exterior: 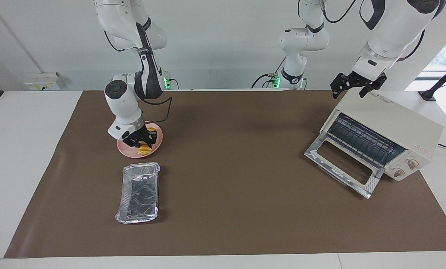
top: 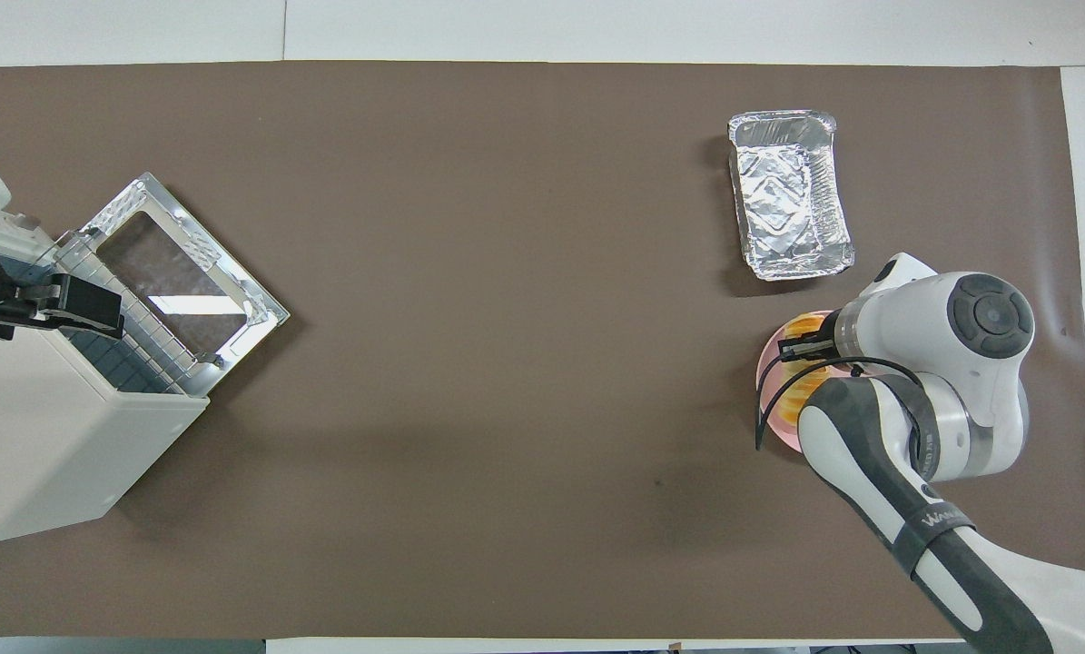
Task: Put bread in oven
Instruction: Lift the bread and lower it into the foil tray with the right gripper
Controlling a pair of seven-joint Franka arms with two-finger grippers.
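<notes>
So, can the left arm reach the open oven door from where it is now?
Probably yes: the left gripper hangs over the cream-white boxy toaster oven, and nothing lies on its lowered glass door.

Right gripper (exterior: 142, 141) low; left gripper (exterior: 357, 84) raised

Brown-matted table (exterior: 223, 209): oven (exterior: 390, 127), plate (exterior: 131, 152), tray (exterior: 139, 192).

The right arm (top: 937, 527) sleeve reads roughly "Wand".
</notes>
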